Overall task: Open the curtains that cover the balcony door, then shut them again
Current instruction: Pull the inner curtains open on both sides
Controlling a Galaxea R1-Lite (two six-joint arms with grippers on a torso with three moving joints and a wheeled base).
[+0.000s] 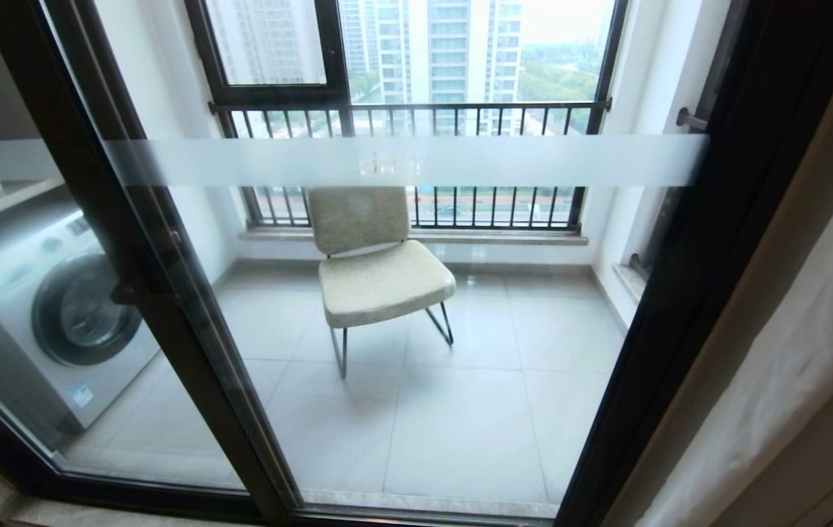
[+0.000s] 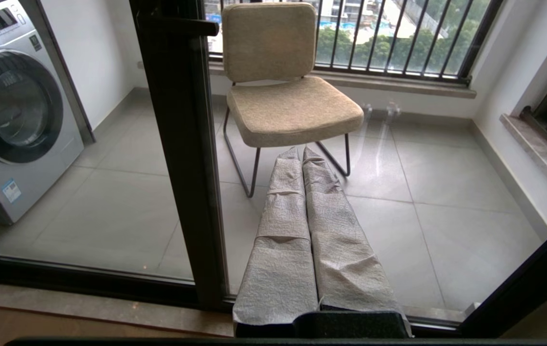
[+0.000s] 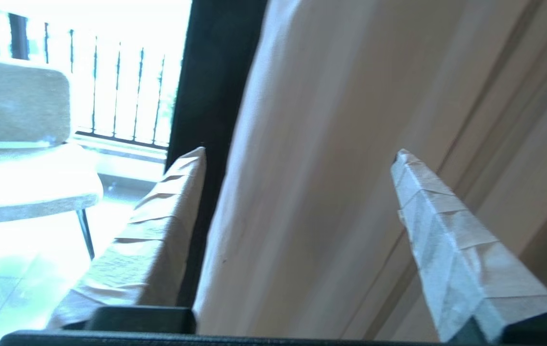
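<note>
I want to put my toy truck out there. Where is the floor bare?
Bare tiles lie between the chair and the balcony door, and right of the chair toward the wall. It is tighter on the left, by the washing machine.

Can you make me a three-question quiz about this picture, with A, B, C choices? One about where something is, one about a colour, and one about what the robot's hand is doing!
1. Where is the washing machine?
A. Right of the chair
B. Left of the chair
C. On the chair

2. What colour is the balcony door frame?
A. Black-brown
B. Red
C. White

3. How is the right hand?
A. Gripping the chair
B. Shut tight
C. Open, fingers apart

Answers:
1. B: the head view shows it behind the glass, left of the chair.
2. A: the thick frame is dark.
3. C: its fingers stand wide apart before the curtains.
</note>
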